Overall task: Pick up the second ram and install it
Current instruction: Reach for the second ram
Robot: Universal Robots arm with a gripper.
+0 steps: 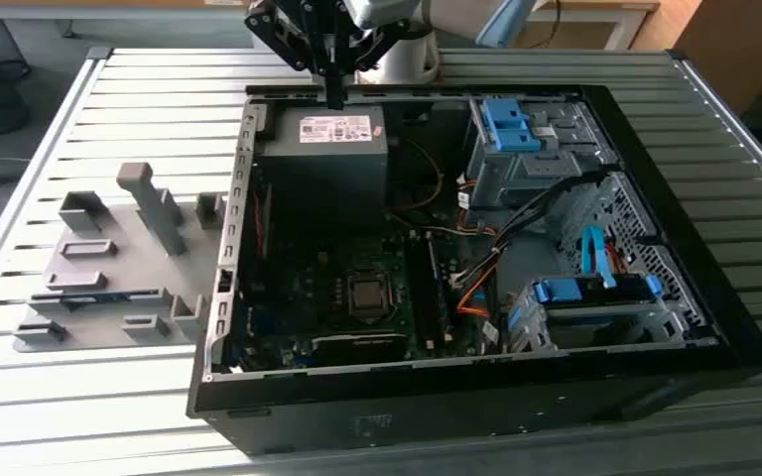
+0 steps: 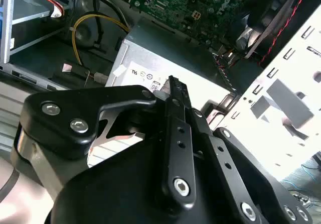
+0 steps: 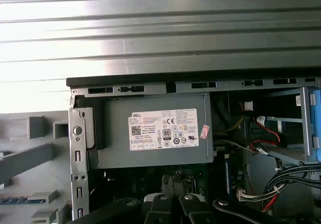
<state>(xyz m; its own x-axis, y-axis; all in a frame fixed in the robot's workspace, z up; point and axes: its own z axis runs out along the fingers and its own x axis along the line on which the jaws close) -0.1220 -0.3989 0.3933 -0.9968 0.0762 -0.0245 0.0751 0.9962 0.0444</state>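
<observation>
Jaws pressed together, empty, over power supply (image 1: 334, 134), top centre of exterior view. I judge second ram (image 3: 12, 200) in fixture (image 3: 27, 159) light, stiff, fragile; take by long edge.

Harsh, uneven daylight falls on the slatted table (image 1: 90, 407) in the exterior view, while the computer case (image 1: 738, 337) is shadowed inside. Slats glare white in the first wrist view. A slotted metal panel (image 2: 296, 48) is overexposed in the second wrist view.
</observation>
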